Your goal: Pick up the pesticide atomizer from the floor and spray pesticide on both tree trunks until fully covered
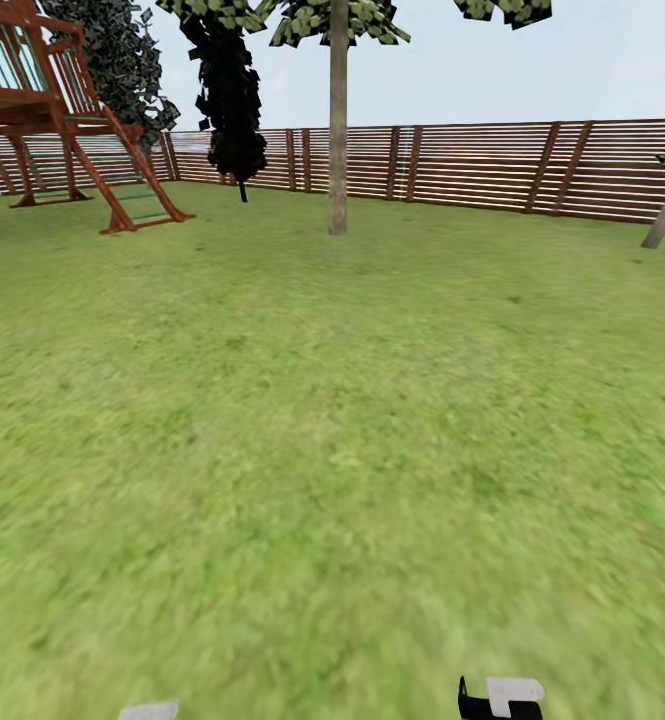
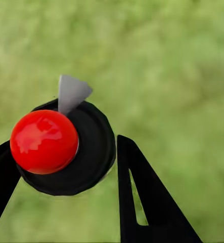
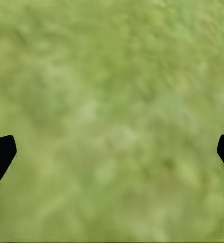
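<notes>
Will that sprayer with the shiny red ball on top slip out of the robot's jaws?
Maybe. The atomizer looks round, with a glossy red top, so it could turn or slide. It sits between the left gripper fingers, likely rigid and steady.

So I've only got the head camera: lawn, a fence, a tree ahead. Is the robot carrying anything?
Observer: Yes. In the left wrist view the left gripper is closed on a black sprayer.
Operator: Can you see what it looks like on top?
Observer: It has a shiny red cap, and a grey nozzle sticks out beside it.
Operator: And the other hand?
Observer: The right gripper is open, its fingers wide apart, with grass beneath.
</notes>
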